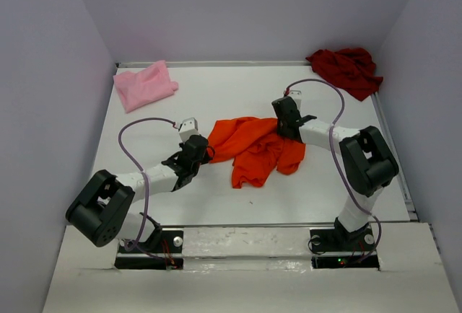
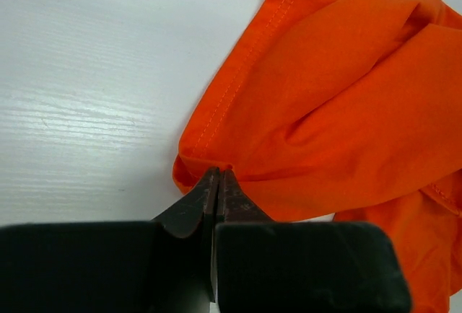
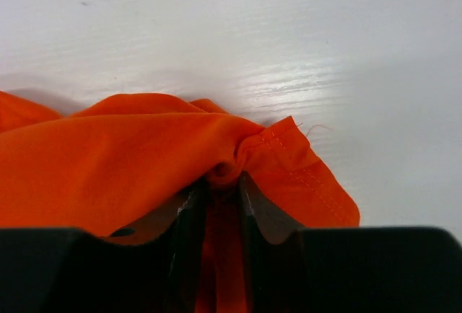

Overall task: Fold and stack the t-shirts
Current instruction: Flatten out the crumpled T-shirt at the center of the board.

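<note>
The crumpled bright orange cloth t-shirt point(image 1: 254, 148) lies mid-way across the white table point(image 1: 216, 205). The right gripper point(image 3: 220, 183) pinches a fat bunch. The left gripper point(image 2: 216, 183), tips pressed together, nips only a hem sliver, which I'd say may slip under tension.

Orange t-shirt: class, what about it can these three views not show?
Top view: on the orange t-shirt, collar and sleeves are lost in its own crumpled folds.
Left wrist view: the frame edge cuts off its right side.
Right wrist view: the right arm's closed jaws cover the pinched cloth.
</note>
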